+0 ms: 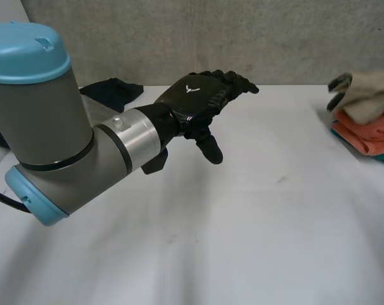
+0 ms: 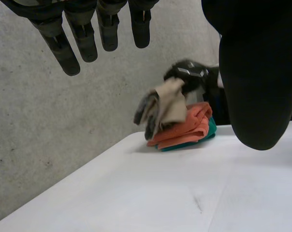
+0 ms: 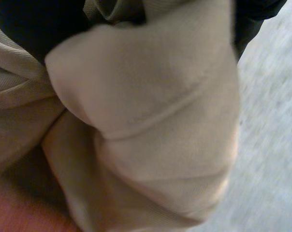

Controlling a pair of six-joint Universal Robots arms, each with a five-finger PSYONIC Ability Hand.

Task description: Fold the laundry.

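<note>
the beige cloth (image 1: pixel 369 95) is held folded just above a small pile at the far right side of the bench (image 1: pixel 243 222), over a folded orange cloth (image 1: pixel 367 135) with a teal one (image 2: pixel 211 131) beneath it. the right hand (image 2: pixel 190 72) has it pinched from above, fingers and thumb closed into the fabric, so part of the cloth hangs loose over the pile's edge. i read this step as handling the beige piece at the pile. whether it is being set down or taken up, i cannot tell, so what the next move calls for stays open too.

the left hand (image 1: pixel 195 95) hovers above the bench with fingers straight, thumb hanging down, holding nothing. a dark cloth (image 1: pixel 112 92) lies behind it near the wall.
</note>
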